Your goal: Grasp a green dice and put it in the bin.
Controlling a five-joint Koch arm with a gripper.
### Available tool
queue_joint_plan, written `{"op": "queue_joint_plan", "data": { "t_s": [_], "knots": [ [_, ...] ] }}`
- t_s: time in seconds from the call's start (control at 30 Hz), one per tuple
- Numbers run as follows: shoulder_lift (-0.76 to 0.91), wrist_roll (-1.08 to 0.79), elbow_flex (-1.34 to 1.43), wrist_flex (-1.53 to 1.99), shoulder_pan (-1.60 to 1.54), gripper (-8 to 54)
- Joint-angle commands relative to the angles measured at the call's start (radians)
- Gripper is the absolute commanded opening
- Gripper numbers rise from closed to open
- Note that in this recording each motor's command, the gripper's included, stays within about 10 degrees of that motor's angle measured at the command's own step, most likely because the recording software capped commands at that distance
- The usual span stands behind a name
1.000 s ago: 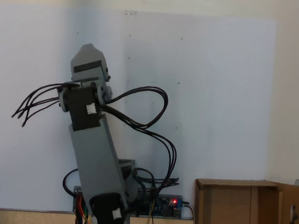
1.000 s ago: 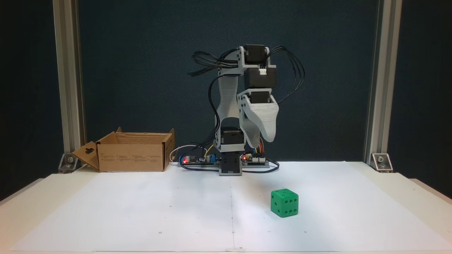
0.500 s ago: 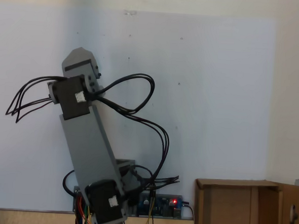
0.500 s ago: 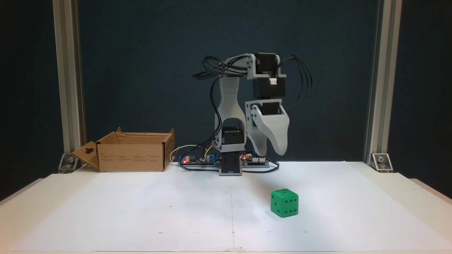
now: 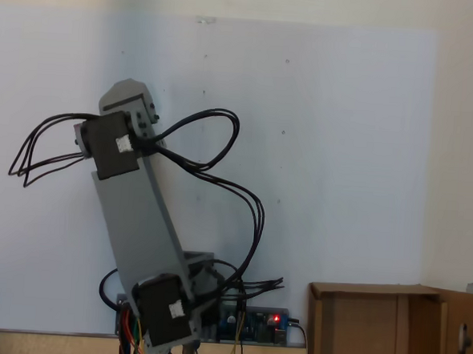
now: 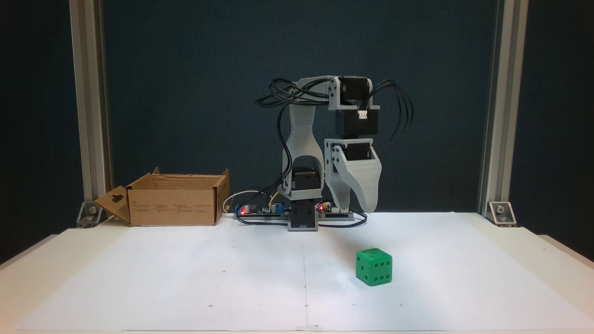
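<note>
The white paper sheet [image 6: 185, 273] is covering the table top in a fixed view, and everything of the task is sitting on or at the edge of it. The bin [image 6: 174, 204] is standing at the far left of that view, at the back edge of the sheet, with its flaps up and one flap [image 6: 113, 202] hanging out to the side; the same bin [image 5: 388, 331] is showing at the lower right of the other fixed view. The arm [image 6: 304, 153] is rising from its base [image 6: 303, 218] at the back centre, elbow bent high, with the wrist pointing downward. The gripper [image 6: 355, 208] is hanging off the sheet, just to the right of the base in that view, its two grey fingers pointing down and appearing to lie close together near their tips, though from this angle I cannot tell whether a gap is left between them. The green dice [image 6: 374, 266] is resting on the sheet, nearer the camera than the gripper, a little to its right and lower, well apart from it and far from the bin. Being a cube, it is offering no long axis to favour. As a judgement, the next move is calling for a reach forward and down, with the fingers spread wide enough to straddle the cube.
</note>
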Motion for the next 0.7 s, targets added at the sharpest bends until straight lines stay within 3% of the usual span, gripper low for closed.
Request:
{"op": "queue_joint_plan", "data": {
  "t_s": [0.0,0.67],
  "knots": [
    [0.006,0.1,-0.061,-0.043,0.0,41.7],
    [-0.048,0.135,-0.063,-0.153,-0.031,41.6]
  ]
}}
